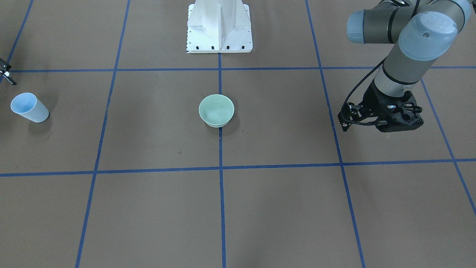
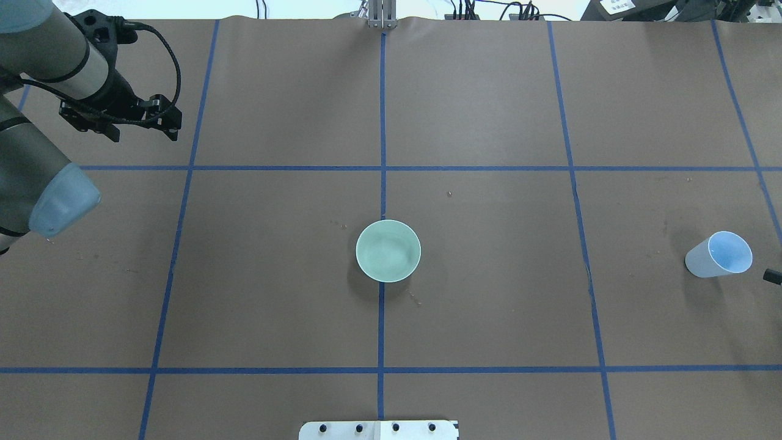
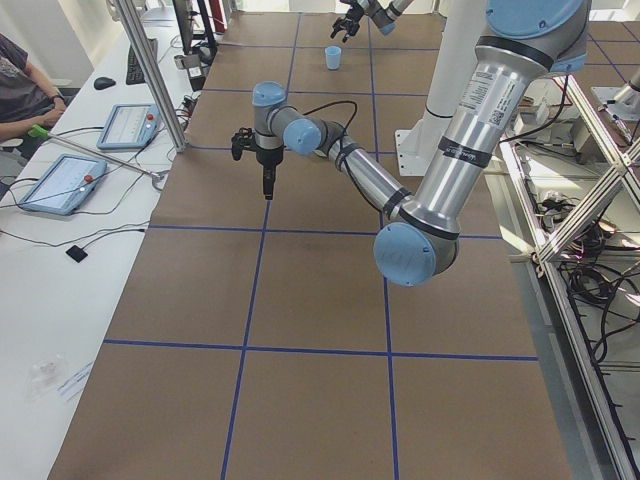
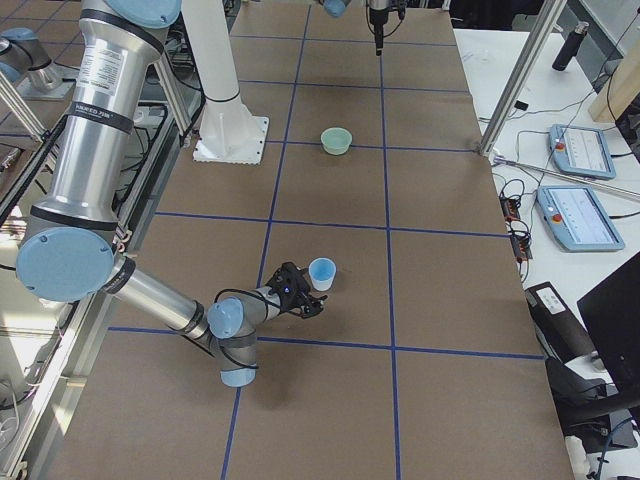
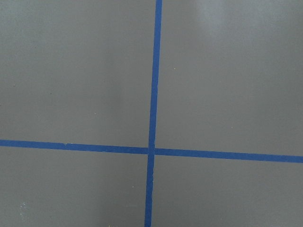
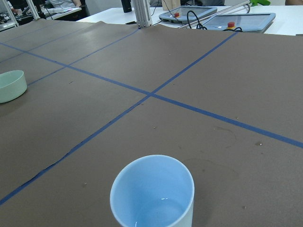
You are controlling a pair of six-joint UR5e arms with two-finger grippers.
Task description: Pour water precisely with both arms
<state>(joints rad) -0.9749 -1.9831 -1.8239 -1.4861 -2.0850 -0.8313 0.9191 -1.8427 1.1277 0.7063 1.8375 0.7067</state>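
A pale blue cup (image 2: 719, 254) stands upright at the table's right end. In the right wrist view the cup (image 6: 152, 197) has a shallow pool of water (image 6: 163, 201) with small glints at its bottom. A mint green bowl (image 2: 388, 251) sits at the table's middle on a blue tape line. My right gripper (image 4: 305, 298) is low beside the cup, just short of it; only a black tip (image 2: 773, 276) shows overhead. My left gripper (image 3: 267, 192) points straight down above the far left part of the table, away from both vessels. Both grippers' fingers are open.
The brown table (image 2: 489, 305) carries a blue tape grid. The white pedestal base (image 1: 219, 28) stands at the robot's side of the middle. Tablets (image 4: 575, 150) and cables lie on a white bench beyond the far edge. A person (image 3: 20, 85) sits there.
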